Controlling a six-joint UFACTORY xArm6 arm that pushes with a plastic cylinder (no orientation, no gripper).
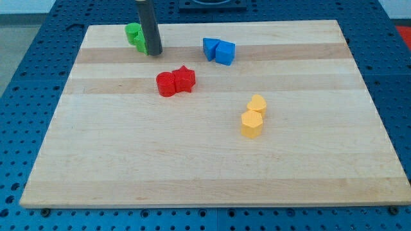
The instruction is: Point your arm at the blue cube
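Our tip (154, 53) holds nothing and touches the green blocks (135, 36). The blue cube (225, 52) is well to its right. Sliding carelessly, we may push its blue neighbour (210, 47).

two blue blocks (219, 51), two red blocks (176, 81), two yellow blocks (253, 116), two green blocks (135, 36)

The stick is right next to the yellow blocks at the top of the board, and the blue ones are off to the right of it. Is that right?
Not quite. In the camera view, my tip is right next to the green blocks, not the yellow ones. The yellow blocks sit lower down, toward the view's right. The rest holds: the stick is near the view's top, and the blue blocks are off to its right.
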